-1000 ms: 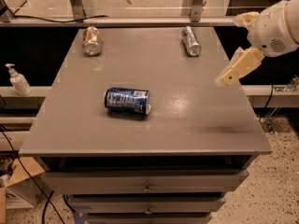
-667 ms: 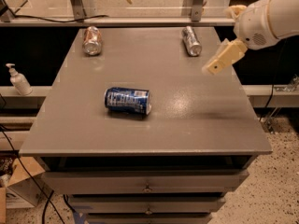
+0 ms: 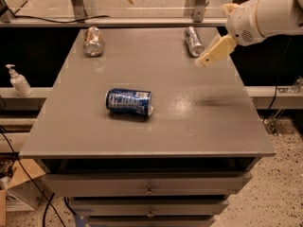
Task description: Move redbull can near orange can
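One end effector (image 3: 205, 59) — grip unclear — has shifted left, just beside redbull can (image 3: 192, 41).

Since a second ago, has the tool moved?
Yes. The tool has moved left, in over the right edge of the table, closing on the redbull can at the back right.

Grey table (image 3: 189, 126), redbull can (image 3: 193, 41), orange can (image 3: 93, 41), blue can (image 3: 129, 102) lying on it, jaws above right rear.
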Tool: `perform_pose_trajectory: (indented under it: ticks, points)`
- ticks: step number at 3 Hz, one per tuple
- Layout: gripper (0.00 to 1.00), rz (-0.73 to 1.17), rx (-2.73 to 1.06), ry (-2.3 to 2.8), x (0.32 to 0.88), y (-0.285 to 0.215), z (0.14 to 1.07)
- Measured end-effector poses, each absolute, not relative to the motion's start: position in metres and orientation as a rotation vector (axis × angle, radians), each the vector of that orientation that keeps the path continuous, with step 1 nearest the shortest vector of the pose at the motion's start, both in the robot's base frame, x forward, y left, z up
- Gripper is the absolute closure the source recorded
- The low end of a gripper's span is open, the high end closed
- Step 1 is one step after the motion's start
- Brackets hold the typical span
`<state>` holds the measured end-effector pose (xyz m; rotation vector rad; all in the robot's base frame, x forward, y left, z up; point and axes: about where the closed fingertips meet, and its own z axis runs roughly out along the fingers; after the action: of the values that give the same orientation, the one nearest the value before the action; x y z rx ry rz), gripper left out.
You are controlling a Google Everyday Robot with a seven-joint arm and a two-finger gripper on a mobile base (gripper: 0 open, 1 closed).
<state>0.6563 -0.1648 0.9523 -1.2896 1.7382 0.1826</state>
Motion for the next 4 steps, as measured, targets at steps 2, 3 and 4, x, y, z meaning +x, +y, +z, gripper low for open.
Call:
perform_pose_trajectory:
  ticks: [2,3,4]
  points:
    - [0.00,0.249,-1.218,1.690,0.690,-0.148,0.939]
    - [0.00,0.285,-1.194,1.672,0.717,-0.139,0.928]
    - [0.00,0.315,-1.138,1.694,0.738,-0.138,0.910]
